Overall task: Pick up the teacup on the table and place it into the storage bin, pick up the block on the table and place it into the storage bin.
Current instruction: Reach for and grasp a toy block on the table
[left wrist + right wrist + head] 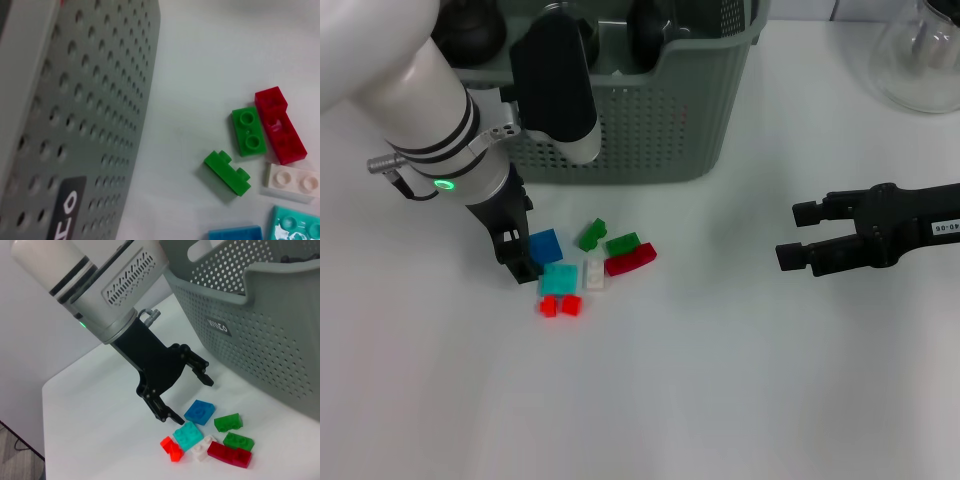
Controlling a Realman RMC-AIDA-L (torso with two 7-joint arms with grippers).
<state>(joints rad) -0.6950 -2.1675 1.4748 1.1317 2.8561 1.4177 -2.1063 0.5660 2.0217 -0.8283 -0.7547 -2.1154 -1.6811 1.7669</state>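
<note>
While the left gripper (pixel 517 245) hangs low over the white table (pixel 720 400), its black fingers (pixel 167 414) are spread apart and grasp nothing; the right wrist view shows them open just above the surface, with the blue block (pixel 545 245) lying right beside them, at about 3 o'clock from the gripper in the head view. I cannot tell if a fingertip touches this block. Going outward, the teal block (pixel 559 278) lies at 5 o'clock from the blue one, and the small white block (pixel 594 273) sits just beside the teal one at 3 o'clock. Two small red blocks (pixel 560 305) lie at 6 o'clock from the teal block. Farther to 3 o'clock are a tilted green block (pixel 591 235), a flat green block (pixel 622 243) and a dark red block (pixel 631 259), which touches the flat green one. The storage bin (pixel 620 130) stands at 12 o'clock from this heap, with dark things inside that I cannot identify. The right gripper (pixel 800 235) hovers well apart at 3 o'clock, its fingers also released and empty. A glass flask (pixel 920 55) stands at the far 2 o'clock corner.
</note>
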